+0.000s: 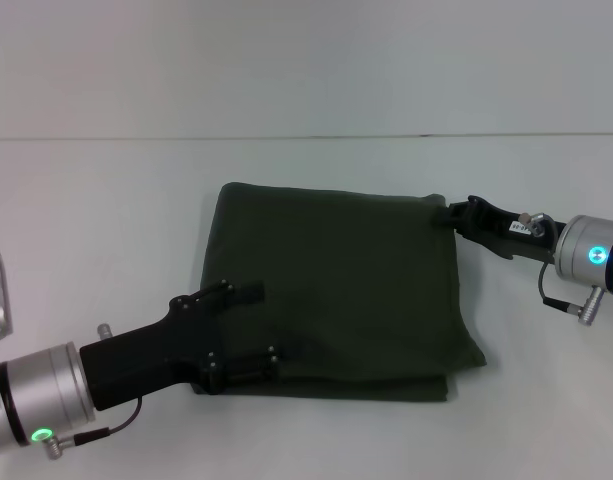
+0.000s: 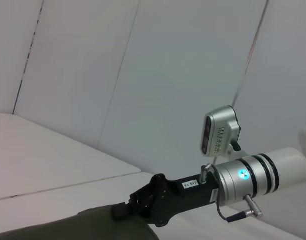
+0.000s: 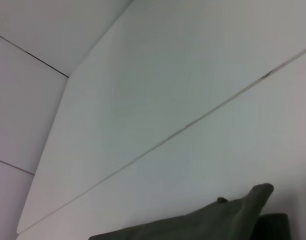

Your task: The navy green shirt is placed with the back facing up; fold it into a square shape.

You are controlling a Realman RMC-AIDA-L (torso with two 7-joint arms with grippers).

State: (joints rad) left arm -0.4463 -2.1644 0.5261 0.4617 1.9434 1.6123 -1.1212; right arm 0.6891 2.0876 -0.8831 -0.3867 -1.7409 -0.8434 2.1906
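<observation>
The navy green shirt point(image 1: 346, 290) lies folded into a rough rectangle on the white table point(image 1: 106, 220), its layers stacked along the near edge. My left gripper point(image 1: 254, 328) hovers over the shirt's near-left part, open, with nothing between its fingers. My right gripper point(image 1: 451, 213) is at the shirt's far-right corner, shut on the fabric there. The left wrist view shows that right gripper point(image 2: 122, 211) at the edge of the shirt point(image 2: 68, 227). In the right wrist view a pinched corner of the shirt point(image 3: 202, 225) stands slightly raised.
White tabletop surrounds the shirt on all sides, with a pale wall point(image 1: 306, 60) behind the table's far edge. The right arm's wrist camera point(image 2: 220, 131) shows above its silver cuff.
</observation>
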